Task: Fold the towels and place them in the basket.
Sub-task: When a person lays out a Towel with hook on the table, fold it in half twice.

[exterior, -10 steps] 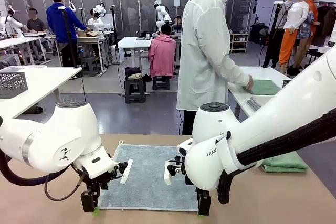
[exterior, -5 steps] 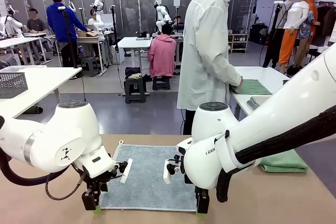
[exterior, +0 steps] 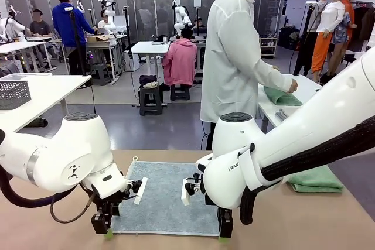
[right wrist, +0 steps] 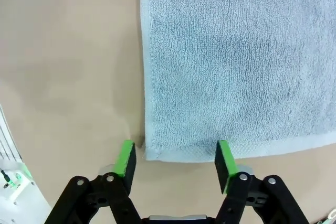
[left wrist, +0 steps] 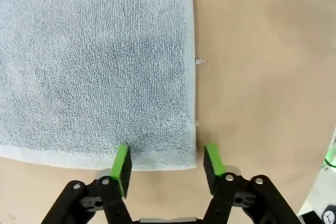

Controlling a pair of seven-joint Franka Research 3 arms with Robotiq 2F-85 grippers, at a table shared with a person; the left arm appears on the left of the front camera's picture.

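I'm hovering the left gripper [left wrist: 167, 162] and right gripper [right wrist: 174, 161] open, each straddling one near corner of the towel [left wrist: 94, 61]. It's lying flat, stretching away ahead of both, its near edge running between them.

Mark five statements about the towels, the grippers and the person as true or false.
1. The grey-blue towel lies flat and unfolded on the table. True.
2. The left gripper is shut on the towel's corner. False: its jaws stand open, straddling that corner.
3. The right gripper is open at the towel's other near corner. True.
4. The mint green towel lies on top of the grey-blue one. False: it lies folded, apart, at the table's right side.
5. The person holds the grey-blue towel's far edge. False: the person stands at a farther table with a green cloth.
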